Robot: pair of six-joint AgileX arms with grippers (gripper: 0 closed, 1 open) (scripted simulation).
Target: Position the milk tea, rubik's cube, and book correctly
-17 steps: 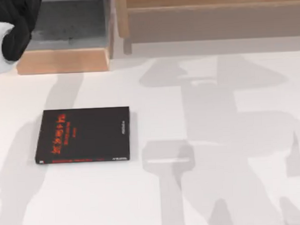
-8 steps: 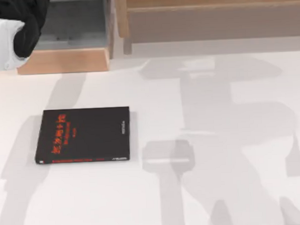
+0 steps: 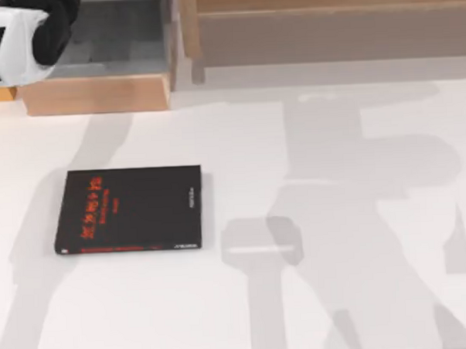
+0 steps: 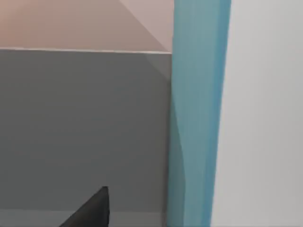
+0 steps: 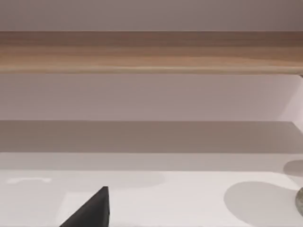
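The book (image 3: 128, 209) lay flat on the white table (image 3: 339, 293) in the left half of the top view, a little below the middle of the frame, black cover up with its red characters running along the left part of the cover. Nothing touched it; bare tabletop ran all round it, crossed by soft grey shadows of the arms.

Up in the top-left corner of the top view, the left arm (image 3: 26, 37) showed as a white and black bulk, over the edge of a wooden drawer-like box (image 3: 98, 94) with a grey floor. That box sat along the upper edge of the frame, well apart from the book. To its right, across the upper edge, ran a long wooden shelf (image 3: 327, 16).

In the left wrist view, a grey panel filled the left and centre, a light-blue upright strip (image 4: 196, 118) stood right of centre, and a white surface lay to the right of it. A dark fingertip (image 4: 92, 210) poked in at the bottom left. I could not tell how far the left gripper's jaws stood apart, nor whether they held anything.

In the right wrist view, the wooden shelf's rail (image 5: 151, 52) crossed the upper part, white table below, and a dark fingertip (image 5: 92, 210) at the bottom left. How that gripper's jaws stood I could not tell either.
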